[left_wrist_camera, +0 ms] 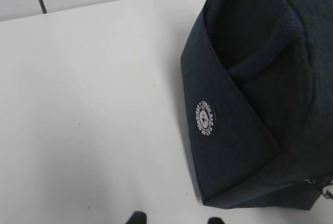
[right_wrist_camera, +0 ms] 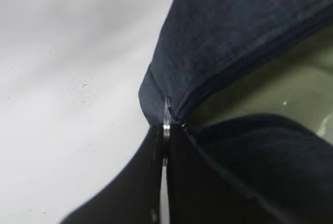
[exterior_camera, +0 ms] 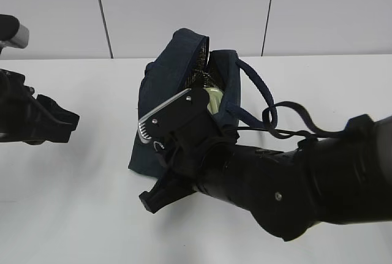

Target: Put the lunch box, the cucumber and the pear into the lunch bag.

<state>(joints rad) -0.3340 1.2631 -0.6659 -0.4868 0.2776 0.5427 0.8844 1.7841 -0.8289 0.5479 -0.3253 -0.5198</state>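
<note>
White tabletop (exterior_camera: 73, 203), pale panelled wall behind. Lunch bag (exterior_camera: 165, 117): navy woven fabric, boxy, mid-table, mouth open, pale green lunch box (exterior_camera: 214, 100) lid visible inside. Right gripper (right_wrist_camera: 165, 146): pinched shut on silver zipper ring pull (right_wrist_camera: 166, 122) at near corner. Left gripper (left_wrist_camera: 174, 221): part-open, empty, beside bag.

My exterior view looks down at a slant across the table (exterior_camera: 73, 184). My left wrist view sees the lunch bag (left_wrist_camera: 260, 104) at 3 o'clock; my right wrist view sits very close on it.
</note>
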